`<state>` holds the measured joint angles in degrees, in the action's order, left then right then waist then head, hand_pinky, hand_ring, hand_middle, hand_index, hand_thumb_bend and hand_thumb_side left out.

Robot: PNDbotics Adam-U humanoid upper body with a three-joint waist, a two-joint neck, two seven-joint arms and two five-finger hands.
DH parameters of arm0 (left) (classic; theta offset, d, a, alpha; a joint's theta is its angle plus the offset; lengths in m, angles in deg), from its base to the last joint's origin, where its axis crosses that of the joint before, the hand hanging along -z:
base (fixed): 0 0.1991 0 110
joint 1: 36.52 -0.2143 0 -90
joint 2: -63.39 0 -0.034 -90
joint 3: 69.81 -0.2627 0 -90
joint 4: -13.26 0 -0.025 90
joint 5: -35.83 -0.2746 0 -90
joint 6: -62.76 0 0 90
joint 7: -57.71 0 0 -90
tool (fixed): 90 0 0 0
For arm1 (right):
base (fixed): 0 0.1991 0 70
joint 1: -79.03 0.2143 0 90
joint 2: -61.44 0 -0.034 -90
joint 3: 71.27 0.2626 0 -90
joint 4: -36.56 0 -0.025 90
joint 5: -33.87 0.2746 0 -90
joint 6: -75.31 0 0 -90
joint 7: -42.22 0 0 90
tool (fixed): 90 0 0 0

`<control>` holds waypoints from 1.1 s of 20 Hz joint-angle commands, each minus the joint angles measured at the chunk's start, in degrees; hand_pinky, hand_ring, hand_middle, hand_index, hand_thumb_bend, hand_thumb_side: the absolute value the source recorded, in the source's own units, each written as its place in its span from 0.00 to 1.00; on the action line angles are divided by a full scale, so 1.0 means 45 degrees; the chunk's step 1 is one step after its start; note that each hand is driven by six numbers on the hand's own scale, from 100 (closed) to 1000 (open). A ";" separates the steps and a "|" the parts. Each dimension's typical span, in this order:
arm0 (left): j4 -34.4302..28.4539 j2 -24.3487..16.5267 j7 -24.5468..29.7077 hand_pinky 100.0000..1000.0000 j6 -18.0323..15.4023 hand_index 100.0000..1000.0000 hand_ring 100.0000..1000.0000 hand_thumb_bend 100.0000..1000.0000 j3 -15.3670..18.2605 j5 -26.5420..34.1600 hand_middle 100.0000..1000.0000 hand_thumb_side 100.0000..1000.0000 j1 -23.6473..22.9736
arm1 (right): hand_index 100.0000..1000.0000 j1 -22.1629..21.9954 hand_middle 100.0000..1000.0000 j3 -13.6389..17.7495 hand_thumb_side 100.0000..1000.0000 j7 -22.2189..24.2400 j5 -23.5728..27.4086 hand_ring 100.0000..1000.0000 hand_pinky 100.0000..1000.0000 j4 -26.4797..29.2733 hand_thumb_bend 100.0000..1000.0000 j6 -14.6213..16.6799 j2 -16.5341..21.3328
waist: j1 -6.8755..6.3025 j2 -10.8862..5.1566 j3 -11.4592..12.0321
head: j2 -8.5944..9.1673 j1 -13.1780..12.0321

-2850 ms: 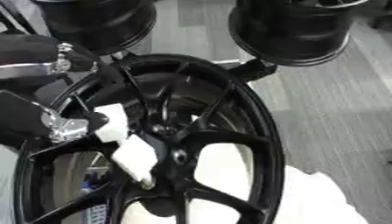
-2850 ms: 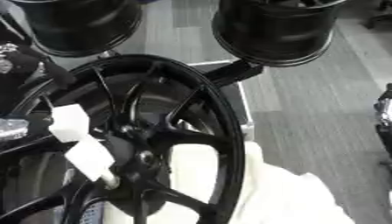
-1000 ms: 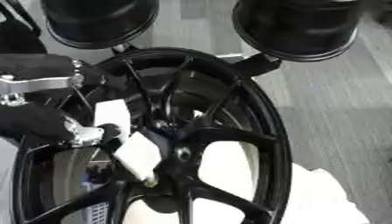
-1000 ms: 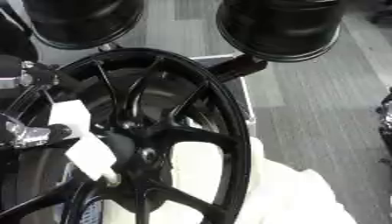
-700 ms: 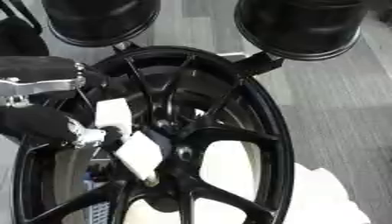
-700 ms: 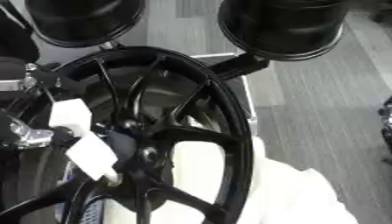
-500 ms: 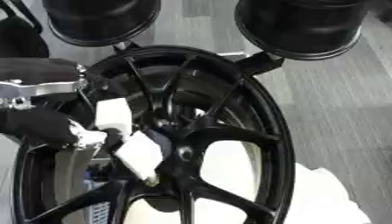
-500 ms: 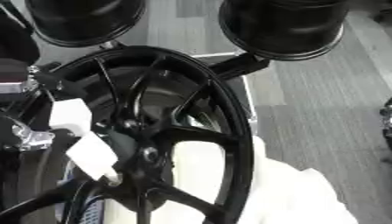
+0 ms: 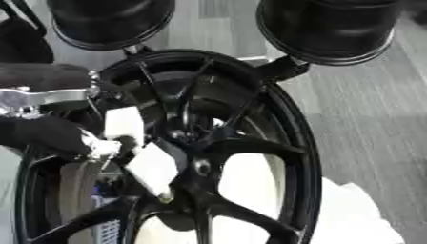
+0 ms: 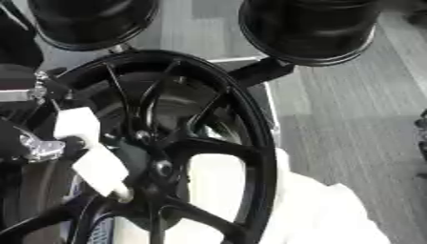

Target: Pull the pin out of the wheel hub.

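Note:
A large black spoked wheel hub (image 9: 288,143) fills the middle of both views, tilted, with its centre boss (image 9: 200,167) low in the picture. Two white blocky pieces lie over the spokes left of the boss, an upper one (image 9: 123,123) and a lower one (image 9: 153,167) that ends in a small pale tip (image 10: 122,192). I cannot tell which part is the pin. My left hand (image 9: 46,136), black with silver joints, reaches in from the left over the rim and touches the upper white piece. It hides part of the rim.
Two black round drums stand behind the wheel, one top left (image 9: 108,21) and one top right (image 9: 330,28). A white cloth (image 9: 359,214) lies under the wheel at the lower right. Grey floor (image 9: 375,114) runs along the right side.
The silver wrist of my left hand has come lower and closer to the white pieces. The whole picture has shifted a little. The white pieces keep their place on the wheel.

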<state>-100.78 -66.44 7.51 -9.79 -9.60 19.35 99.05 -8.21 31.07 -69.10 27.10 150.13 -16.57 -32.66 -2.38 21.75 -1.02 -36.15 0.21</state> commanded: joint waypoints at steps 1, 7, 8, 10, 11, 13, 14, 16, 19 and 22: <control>-0.0122 -0.0132 -0.0007 0.84 0.0073 0.88 0.77 0.18 0.0109 -0.0078 0.50 0.67 0.0221 | 0.67 0.0068 0.48 0.0038 0.51 0.0028 0.0090 0.54 0.75 0.0228 0.00 0.0015 0.0140 | 0.0033 -0.0206 -0.0016 | 0.0164 -0.0034; -0.0108 -0.0066 0.0195 0.83 0.0150 0.87 0.75 0.19 0.0049 -0.0216 0.49 0.58 0.0243 | 0.67 0.0069 0.48 0.0043 0.51 -0.0022 0.0128 0.54 0.75 0.0228 0.00 0.0011 0.0119 | 0.0051 -0.0203 -0.0023 | 0.0171 -0.0058; -0.0092 -0.0049 0.0217 0.82 0.0163 0.87 0.75 0.18 0.0043 -0.0243 0.49 0.56 0.0256 | 0.67 0.0071 0.48 0.0040 0.51 -0.0026 0.0134 0.54 0.75 0.0228 0.00 0.0011 0.0116 | 0.0052 -0.0205 -0.0022 | 0.0175 -0.0060; -0.0050 -0.0010 0.0241 0.82 0.0189 0.87 0.74 0.16 0.0026 -0.0286 0.49 0.52 0.0282 | 0.67 0.0075 0.48 0.0041 0.51 -0.0031 0.0145 0.54 0.75 0.0228 0.00 0.0012 0.0106 | 0.0053 -0.0210 -0.0023 | 0.0175 -0.0069; -0.0026 0.0007 0.0248 0.81 0.0202 0.87 0.73 0.14 0.0017 -0.0304 0.48 0.50 0.0291 | 0.67 0.0073 0.48 0.0044 0.51 -0.0037 0.0150 0.54 0.75 0.0228 0.00 0.0011 0.0099 | 0.0054 -0.0212 -0.0023 | 0.0178 -0.0071; 0.0014 0.0039 0.0245 0.81 0.0245 0.86 0.72 0.11 0.0004 -0.0322 0.47 0.47 0.0306 | 0.67 0.0069 0.48 0.0049 0.51 -0.0050 0.0162 0.54 0.75 0.0228 0.00 0.0006 0.0082 | 0.0055 -0.0217 -0.0026 | 0.0175 -0.0071; 0.0023 0.0054 0.0239 0.80 0.0269 0.86 0.71 0.10 0.0001 -0.0319 0.46 0.46 0.0313 | 0.67 0.0067 0.48 0.0052 0.51 -0.0057 0.0167 0.54 0.75 0.0228 0.00 0.0005 0.0075 | 0.0055 -0.0219 -0.0026 | 0.0172 -0.0071; 0.0033 0.0074 0.0225 0.79 0.0336 0.86 0.69 0.07 -0.0002 -0.0317 0.44 0.45 0.0326 | 0.67 0.0065 0.48 0.0055 0.51 -0.0073 0.0177 0.54 0.75 0.0228 0.00 0.0003 0.0066 | 0.0054 -0.0221 -0.0021 | 0.0176 -0.0064; 0.0033 0.0120 0.0138 0.78 0.0507 0.84 0.66 0.02 0.0009 -0.0279 0.42 0.46 0.0360 | 0.67 0.0062 0.48 0.0054 0.51 -0.0089 0.0188 0.54 0.75 0.0228 0.00 -0.0009 0.0050 | 0.0050 -0.0229 -0.0009 | 0.0182 -0.0066; 0.0029 0.0160 -0.0023 0.76 0.0672 0.82 0.62 0.00 0.0031 -0.0209 0.38 0.42 0.0390 | 0.67 0.0054 0.48 0.0053 0.51 -0.0094 0.0197 0.54 0.75 0.0228 0.00 -0.0020 0.0035 | 0.0050 -0.0239 -0.0003 | 0.0194 -0.0064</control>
<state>-100.37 -64.93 7.77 -7.25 -10.19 18.42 99.89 -8.14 31.07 -69.40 27.47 150.13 -16.64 -33.15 -2.32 21.77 -1.08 -36.13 0.06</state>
